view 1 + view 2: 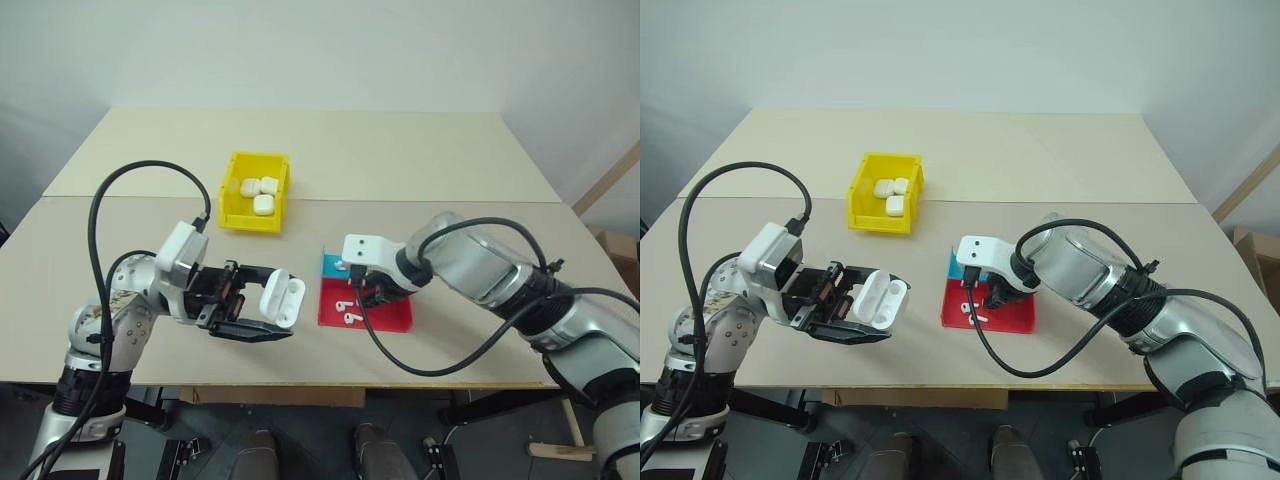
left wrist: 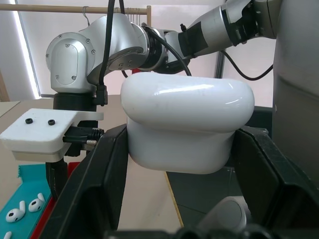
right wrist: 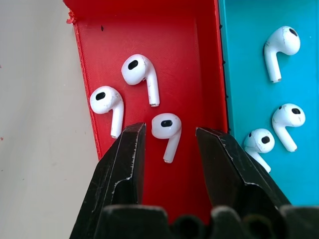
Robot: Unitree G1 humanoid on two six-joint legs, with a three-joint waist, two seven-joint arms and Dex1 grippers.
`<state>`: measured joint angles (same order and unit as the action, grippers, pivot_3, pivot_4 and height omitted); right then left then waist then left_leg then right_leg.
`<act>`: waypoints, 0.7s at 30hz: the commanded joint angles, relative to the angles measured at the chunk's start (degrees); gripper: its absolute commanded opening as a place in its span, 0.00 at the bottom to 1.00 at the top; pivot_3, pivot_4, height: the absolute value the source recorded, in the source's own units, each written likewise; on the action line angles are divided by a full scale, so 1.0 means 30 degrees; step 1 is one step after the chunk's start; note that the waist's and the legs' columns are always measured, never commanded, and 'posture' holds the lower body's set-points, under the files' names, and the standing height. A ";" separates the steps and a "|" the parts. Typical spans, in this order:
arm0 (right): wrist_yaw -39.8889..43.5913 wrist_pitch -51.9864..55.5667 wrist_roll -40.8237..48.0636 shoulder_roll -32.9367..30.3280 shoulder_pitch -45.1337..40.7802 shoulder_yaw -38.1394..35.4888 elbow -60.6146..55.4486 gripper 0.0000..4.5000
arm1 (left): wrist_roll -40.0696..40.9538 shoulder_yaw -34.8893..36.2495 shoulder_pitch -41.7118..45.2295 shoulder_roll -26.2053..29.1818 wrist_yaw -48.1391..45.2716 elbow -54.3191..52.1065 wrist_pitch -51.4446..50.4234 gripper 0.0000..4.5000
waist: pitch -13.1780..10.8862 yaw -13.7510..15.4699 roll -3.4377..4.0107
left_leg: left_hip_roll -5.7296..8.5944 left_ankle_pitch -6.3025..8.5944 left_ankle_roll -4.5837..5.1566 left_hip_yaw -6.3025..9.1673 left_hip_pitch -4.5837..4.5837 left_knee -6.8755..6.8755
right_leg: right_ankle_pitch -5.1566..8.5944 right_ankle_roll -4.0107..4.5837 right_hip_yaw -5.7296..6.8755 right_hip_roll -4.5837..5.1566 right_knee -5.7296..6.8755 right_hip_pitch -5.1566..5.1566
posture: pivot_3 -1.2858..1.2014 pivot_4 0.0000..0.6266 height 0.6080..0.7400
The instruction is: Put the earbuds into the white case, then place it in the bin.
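Left claw [image 1: 262, 305] at 7 o'clock over the near table [image 1: 100, 330] edge, pointing level toward 3 o'clock, clamped tight on a white case [image 1: 282, 299] with lid flipped open; in the left wrist view, case [image 2: 187, 124] wedged between both fingers [image 2: 94, 184].

Right claw [image 3: 167, 144] at 5 o'clock, tilted steeply down into the red tray [image 3: 184, 59], part open, fingers straddling one earbud [image 3: 167, 129] without visibly touching it, nothing gripped. Two more earbuds [image 3: 140, 74] lying in the same tray toward its left end. Blue tray [image 3: 249, 74] touching the red one side by side, holding three earbuds [image 3: 281, 45].

From the head, trays [image 1: 385, 315] sitting near the front edge at 5 o'clock, right claw [image 1: 362, 290] over them, blue tray [image 1: 330, 265] behind the red.

Yellow bin [image 1: 254, 215] at 11 o'clock, well apart from both claws, three closed cases [image 1: 262, 204] inside.
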<state>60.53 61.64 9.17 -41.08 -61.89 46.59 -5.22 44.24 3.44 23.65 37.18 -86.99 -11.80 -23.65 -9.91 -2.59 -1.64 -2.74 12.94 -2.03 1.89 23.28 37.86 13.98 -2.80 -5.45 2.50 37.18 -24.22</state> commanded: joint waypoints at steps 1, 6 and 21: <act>0.0021 -0.0624 -0.0809 0.0203 0.0213 -0.0076 0.0036 0.45 | 0.0130 0.0271 0.0172 0.0118 0.0131 -0.0457 0.0386 0.63 | 0.0000 0.0001 0.0001 | 0.0000 0.0000 0.0000 0.0000 0.0000 0.0000 | 0.0000 0.0001 0.0000 0.0000 -0.0001 0.0001 | 0.52 0.24 1.00; 0.0147 -0.1113 -0.1502 0.0464 0.0703 -0.0051 0.0173 0.45 | 0.0093 0.0298 0.0217 0.0135 0.0246 -0.0465 0.0416 0.63 | 0.0000 0.0000 0.0000 | 0.0000 0.0000 0.0000 0.0000 0.0002 0.0000 | 0.0000 0.0000 0.0000 0.0000 -0.0001 0.0001 | 0.52 0.24 1.00; 0.0619 -0.1707 -0.2720 0.0794 0.1708 -0.0064 0.0451 0.26 | 0.0015 0.0382 0.0040 0.0381 0.0546 -0.0735 0.0449 0.63 | 0.0006 -0.0005 0.0002 | 0.0000 0.0000 0.0000 0.0001 -0.0038 0.0000 | 0.0000 0.0000 -0.0001 -0.0002 0.0005 0.0034 | 0.52 0.24 1.00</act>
<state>62.02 56.64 1.86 -38.59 -57.81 46.25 -3.85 44.10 3.45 23.64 37.69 -85.57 -12.57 -23.56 -9.89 -2.60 -1.63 -2.74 12.94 -2.03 1.89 23.17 37.86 13.98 -2.80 -5.45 2.49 37.19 -24.12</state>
